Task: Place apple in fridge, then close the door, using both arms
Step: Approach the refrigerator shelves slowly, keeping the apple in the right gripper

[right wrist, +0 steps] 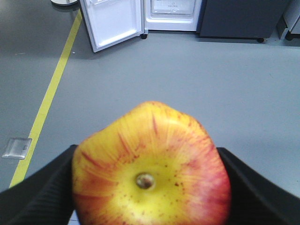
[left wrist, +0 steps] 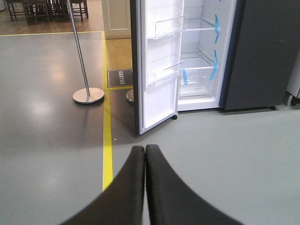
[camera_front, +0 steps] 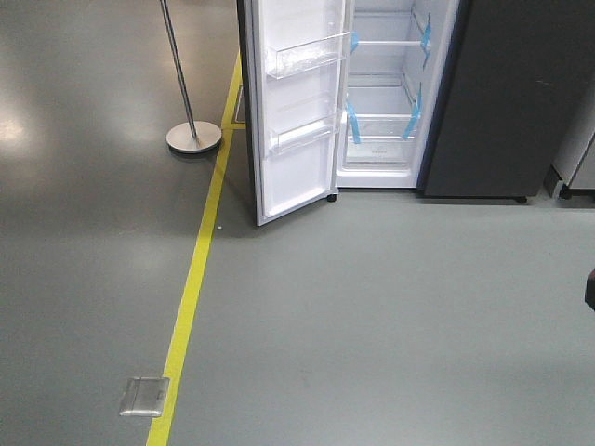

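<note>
Right gripper (right wrist: 150, 185) pinches the apple (right wrist: 151, 159) in its wrist view, the fridge (right wrist: 171, 14) far off. Left wrist view: left gripper (left wrist: 144, 157) pressed together, empty, facing the open door (left wrist: 161, 70). Front view: the door juts near-left, so a long approach could shake the apple loose or clip the door.

Glossy apple (right wrist: 150, 173), ribbed matt fingers (right wrist: 37, 197), clear plastic bins (camera_front: 307, 54)
</note>
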`<state>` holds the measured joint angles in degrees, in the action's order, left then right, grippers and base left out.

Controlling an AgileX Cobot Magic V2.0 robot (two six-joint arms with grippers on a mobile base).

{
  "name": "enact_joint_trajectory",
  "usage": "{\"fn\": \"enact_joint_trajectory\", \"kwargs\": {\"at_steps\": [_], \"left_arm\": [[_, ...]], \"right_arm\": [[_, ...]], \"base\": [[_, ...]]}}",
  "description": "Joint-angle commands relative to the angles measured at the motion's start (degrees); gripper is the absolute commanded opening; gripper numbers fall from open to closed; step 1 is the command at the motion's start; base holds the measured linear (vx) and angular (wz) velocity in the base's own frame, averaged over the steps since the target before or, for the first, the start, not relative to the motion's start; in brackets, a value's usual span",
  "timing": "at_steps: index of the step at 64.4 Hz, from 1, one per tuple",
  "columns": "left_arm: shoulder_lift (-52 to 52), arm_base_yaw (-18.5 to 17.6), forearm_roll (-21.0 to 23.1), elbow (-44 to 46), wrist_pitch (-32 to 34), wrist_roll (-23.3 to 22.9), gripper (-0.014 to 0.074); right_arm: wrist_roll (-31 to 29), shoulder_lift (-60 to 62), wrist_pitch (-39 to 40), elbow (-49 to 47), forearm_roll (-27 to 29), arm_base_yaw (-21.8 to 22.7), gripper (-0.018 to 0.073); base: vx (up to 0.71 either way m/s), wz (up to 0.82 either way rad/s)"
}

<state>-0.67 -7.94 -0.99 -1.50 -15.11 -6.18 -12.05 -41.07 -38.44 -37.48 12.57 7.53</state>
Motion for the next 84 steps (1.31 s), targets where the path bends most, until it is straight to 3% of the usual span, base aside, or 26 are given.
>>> {"fn": "enact_joint_trajectory", "kwargs": {"at_steps": [1, 84], "left_arm": [[-0.70, -0.16, 0.07, -1.14, 4.07, -0.16, -0.0006], [-0.70, -0.16, 0.07, -1.14, 4.07, -0.16, -0.0006]], "right_arm": [[-0.14, 0.19, 3.98, -1.62, 0.43, 0.22, 0.0187], [-0.14, 0.19, 3.98, -1.62, 0.43, 0.22, 0.0187]], "base": [[0.08, 0.00], [0.09, -0.02]]}}
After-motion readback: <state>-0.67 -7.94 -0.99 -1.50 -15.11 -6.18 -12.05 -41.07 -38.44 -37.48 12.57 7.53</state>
